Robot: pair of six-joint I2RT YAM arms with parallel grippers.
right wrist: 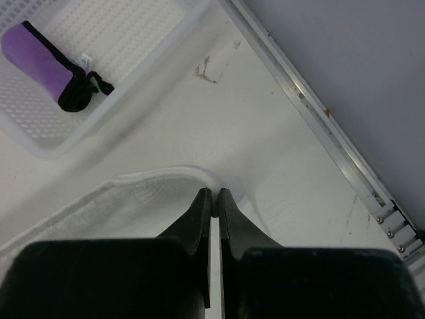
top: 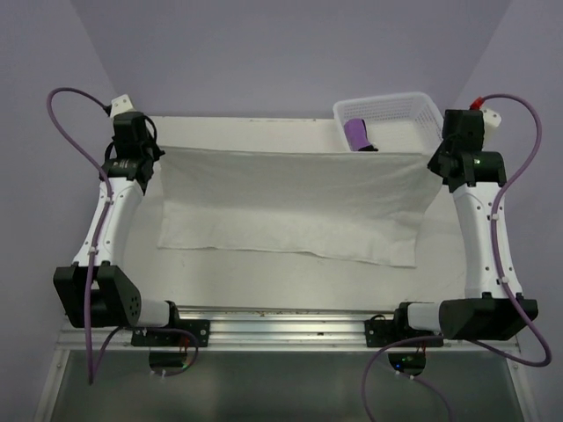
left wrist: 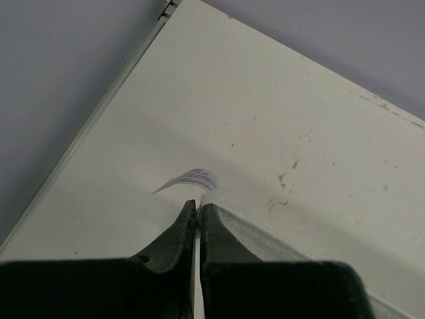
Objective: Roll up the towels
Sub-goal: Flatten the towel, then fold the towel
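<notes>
The large white towel (top: 290, 202) is stretched across the table between my two grippers. My left gripper (top: 151, 151) is shut on its far left corner; in the left wrist view (left wrist: 198, 206) the towel edge (left wrist: 265, 236) and a care label (left wrist: 192, 179) poke out past the tips. My right gripper (top: 431, 158) is shut on the far right corner, whose edge (right wrist: 153, 183) shows at the tips (right wrist: 216, 194) in the right wrist view. The small purple towel (top: 358, 134) lies rolled in the basket, also in the right wrist view (right wrist: 36, 56).
The white perforated basket (top: 413, 110) stands at the far right of the table, close behind the right gripper; its wall (right wrist: 119, 106) shows in the right wrist view. The table's far edge (top: 255, 118) meets the wall. A metal rail (top: 281, 318) runs along the near edge.
</notes>
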